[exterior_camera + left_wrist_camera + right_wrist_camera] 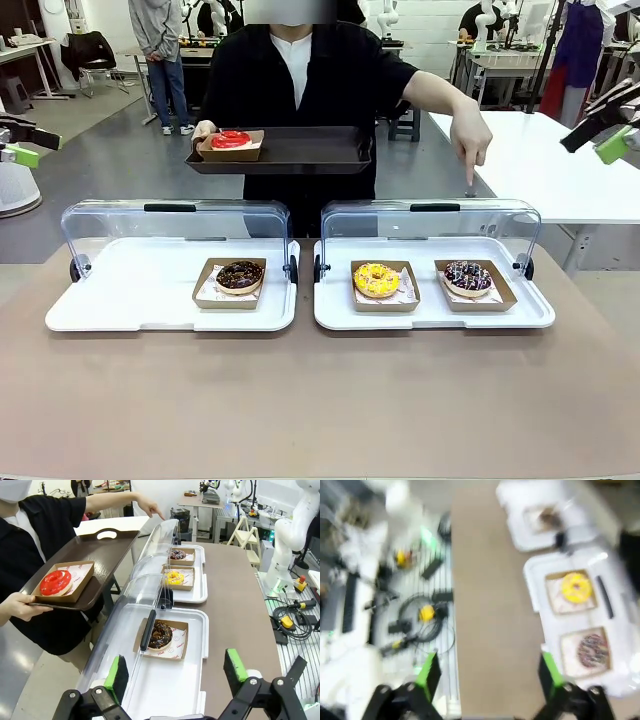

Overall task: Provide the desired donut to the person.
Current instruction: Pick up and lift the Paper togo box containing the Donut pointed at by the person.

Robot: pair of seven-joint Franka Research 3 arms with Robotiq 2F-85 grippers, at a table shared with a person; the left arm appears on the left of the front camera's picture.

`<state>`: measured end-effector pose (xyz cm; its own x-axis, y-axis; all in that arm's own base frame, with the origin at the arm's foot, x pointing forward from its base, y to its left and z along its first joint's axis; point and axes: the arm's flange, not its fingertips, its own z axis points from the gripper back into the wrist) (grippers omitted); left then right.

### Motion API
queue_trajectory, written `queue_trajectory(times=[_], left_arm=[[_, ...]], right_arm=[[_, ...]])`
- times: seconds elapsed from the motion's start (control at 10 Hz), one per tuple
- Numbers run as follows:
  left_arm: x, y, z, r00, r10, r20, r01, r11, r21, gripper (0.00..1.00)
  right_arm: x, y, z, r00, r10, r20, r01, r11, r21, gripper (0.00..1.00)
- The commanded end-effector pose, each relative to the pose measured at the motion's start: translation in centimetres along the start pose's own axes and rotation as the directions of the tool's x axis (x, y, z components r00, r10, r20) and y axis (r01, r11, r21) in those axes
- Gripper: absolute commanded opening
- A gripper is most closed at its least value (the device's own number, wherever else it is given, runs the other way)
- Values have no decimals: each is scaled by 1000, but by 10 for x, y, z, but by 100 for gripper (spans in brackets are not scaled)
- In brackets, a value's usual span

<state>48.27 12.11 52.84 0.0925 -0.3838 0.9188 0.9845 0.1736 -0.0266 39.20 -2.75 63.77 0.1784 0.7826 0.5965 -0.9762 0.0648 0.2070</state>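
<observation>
Hardly begun: hand pointing over right case, sprinkled donut untouched inside, left gripper and right gripper wide, empty.

Straight ahead of the left gripper's spread jaws, the white tray lies open from above. Only the raised clear lid, off its left finger, walls that side, and the person's dark tray hangs beyond it. Between the right gripper's spread jaws is bare tabletop. The second case sits off its right finger, with a pointing hand above its cover.
</observation>
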Motion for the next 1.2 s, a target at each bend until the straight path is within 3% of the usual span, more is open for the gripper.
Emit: queue_trajectory(times=[0.0,0.3,0.5,0.6,0.8,1.1], left_arm=[[0,0,1,1000,-3,11,2,1000,6,100],[0,0,1,1000,-3,11,2,1000,6,100],[0,0,1,1000,-3,11,2,1000,6,100],[0,0,1,1000,-3,11,2,1000,6,100],[0,0,1,1000,-3,11,2,1000,6,100],[0,0,1,1000,-3,11,2,1000,6,100]], right_arm=[[4,-23,6,966,190,-177,-195,981,-10,100],[3,-29,-34,918,301,-259,-319,947,-28,100],[-9,-26,-66,885,344,-313,-397,910,-123,100],[-21,-26,-81,881,343,-325,-398,909,-121,100],[-39,-26,-108,834,324,-447,-426,892,-150,100],[-69,-39,-140,836,213,-506,-324,935,-141,100]])
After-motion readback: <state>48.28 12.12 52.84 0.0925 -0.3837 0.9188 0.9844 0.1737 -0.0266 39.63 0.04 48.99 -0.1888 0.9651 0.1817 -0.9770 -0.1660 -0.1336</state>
